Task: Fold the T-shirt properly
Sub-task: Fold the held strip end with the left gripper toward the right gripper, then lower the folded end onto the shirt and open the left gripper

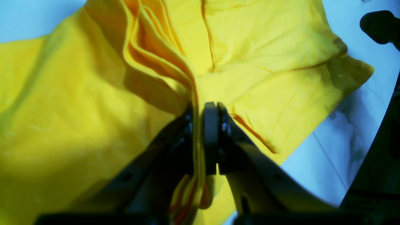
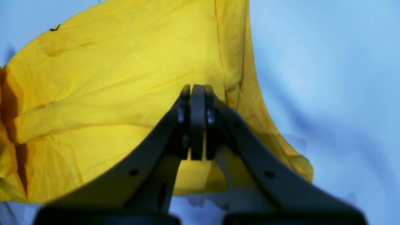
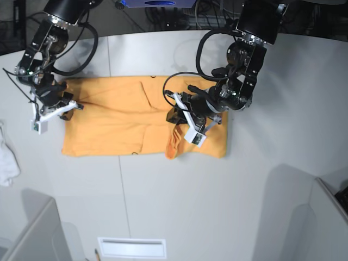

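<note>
Left wrist view, nearest first: left gripper (image 1: 204,125) pinched on a bunch of stacked yellow layers of the shirt (image 1: 93,103). The layers run down between the pads and come out below them in the frame. Above the jaws the folds fan upward and leftward, edge-on, orange in the creases. Right of the jaws a flat panel with a seam lies on the pale table (image 1: 343,131), its corner pointing to the right.

Right wrist view: right gripper (image 2: 197,103) pressed together, pads meeting with no gap visible. Shirt (image 2: 118,93) lies spread beneath and beyond the tips, mostly to the left of them; a hemmed edge runs down just right of the jaws. Whether cloth is caught between these pads cannot be told (tips sit over the fabric, no fold seen entering them). A small black mark shows near the far left edge of the cloth.

Base view, near to far: a white cloth (image 3: 7,157) at the table's left edge, well apart from the shirt. Shirt (image 3: 114,122) lies as a wide orange band across the table middle. Left gripper (image 3: 184,122) is over its right part, where a raised fold hangs by the jaws. Right gripper (image 3: 60,109) sits at the shirt's left end, at the upper corner.
</note>
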Robot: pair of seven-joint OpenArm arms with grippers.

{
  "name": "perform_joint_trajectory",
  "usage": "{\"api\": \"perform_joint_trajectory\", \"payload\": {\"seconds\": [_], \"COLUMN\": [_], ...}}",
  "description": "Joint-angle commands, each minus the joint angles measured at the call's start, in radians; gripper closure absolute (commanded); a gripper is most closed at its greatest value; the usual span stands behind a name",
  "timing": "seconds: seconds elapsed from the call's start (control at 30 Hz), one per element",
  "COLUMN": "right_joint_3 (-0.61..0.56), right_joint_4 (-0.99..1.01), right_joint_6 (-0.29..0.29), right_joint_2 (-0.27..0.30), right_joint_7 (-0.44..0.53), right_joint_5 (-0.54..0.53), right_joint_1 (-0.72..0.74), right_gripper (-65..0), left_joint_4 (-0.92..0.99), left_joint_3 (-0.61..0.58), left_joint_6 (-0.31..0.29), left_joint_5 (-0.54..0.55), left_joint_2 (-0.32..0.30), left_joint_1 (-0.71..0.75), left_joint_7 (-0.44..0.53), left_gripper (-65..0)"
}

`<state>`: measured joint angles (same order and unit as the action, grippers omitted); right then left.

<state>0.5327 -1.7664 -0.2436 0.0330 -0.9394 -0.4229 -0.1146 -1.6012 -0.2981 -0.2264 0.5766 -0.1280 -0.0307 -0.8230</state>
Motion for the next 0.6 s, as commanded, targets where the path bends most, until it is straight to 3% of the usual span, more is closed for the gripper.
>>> {"api": "perform_joint_trajectory", "payload": {"seconds": [0.0, 0.4, 0.57], "right_joint_3": [0.004, 0.004, 0.004], "right_joint_4": [-0.014, -0.014, -0.014], "right_joint_6": [0.002, 0.002, 0.002], "right_joint_2": [0.011, 0.011, 0.011], "right_joint_7": [0.021, 0.020, 0.020], "right_joint_5": [-0.014, -0.014, -0.014], "right_joint_1": [0.011, 0.011, 0.011], "right_gripper": [0.0, 0.0, 0.0], "left_joint_4": [-0.018, -0.017, -0.017], "left_joint_3": [0.000, 0.000, -0.005], "left_joint_6": [-0.003, -0.003, -0.005], "left_joint_5": [0.015, 0.013, 0.015], "left_joint_2": [0.003, 0.001, 0.004], "left_joint_1": [-0.015, -0.015, -0.018], "left_joint_7": [0.020, 0.020, 0.020], "left_gripper": [0.0, -0.2, -20.4]}}
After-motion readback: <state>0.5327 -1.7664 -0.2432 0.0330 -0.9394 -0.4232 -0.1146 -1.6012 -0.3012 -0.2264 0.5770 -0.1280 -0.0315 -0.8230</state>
